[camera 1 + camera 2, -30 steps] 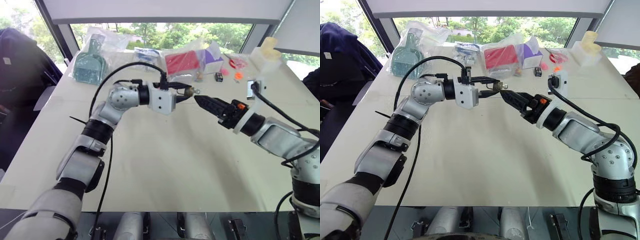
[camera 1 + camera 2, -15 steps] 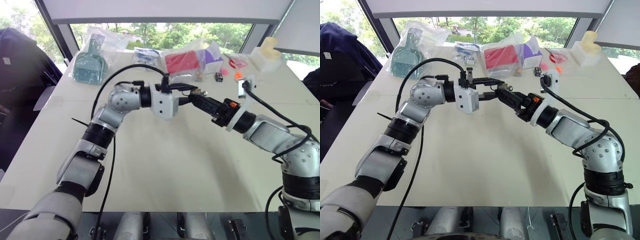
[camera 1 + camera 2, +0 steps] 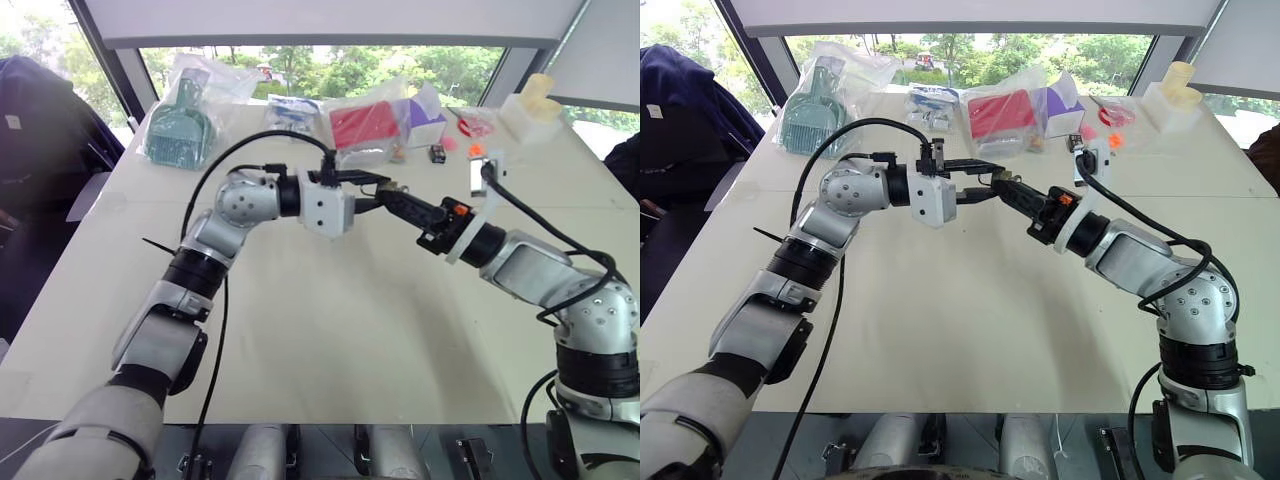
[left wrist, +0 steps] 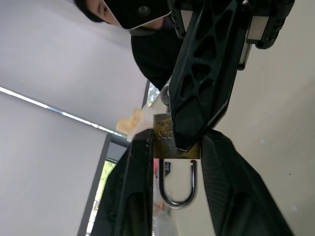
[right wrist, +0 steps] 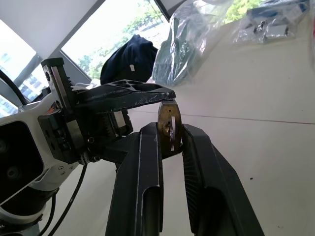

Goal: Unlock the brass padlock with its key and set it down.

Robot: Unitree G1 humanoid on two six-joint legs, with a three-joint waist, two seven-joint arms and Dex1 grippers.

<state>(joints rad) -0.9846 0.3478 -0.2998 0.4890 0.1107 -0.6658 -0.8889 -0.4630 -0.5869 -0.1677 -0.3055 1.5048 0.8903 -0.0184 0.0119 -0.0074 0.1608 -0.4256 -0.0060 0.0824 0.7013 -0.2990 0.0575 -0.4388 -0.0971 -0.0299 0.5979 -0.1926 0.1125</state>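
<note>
Padlock [image 4: 170, 142]: held in mid-air above the tabletop [image 3: 330, 330], between both end effectors.
Right end effector [image 5: 170, 142]: clamped on the padlock's brass body.
Left end effector [image 4: 172, 147]: fingers slightly parted beside the padlock; shackle hangs between them.
Technique: right grip firm, left withdrawing straight, no twisting the padlock.

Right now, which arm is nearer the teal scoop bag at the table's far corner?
Left. The left arm reaches out just in front of the teal scoop bag; the right arm comes in from the opposite side.
</note>
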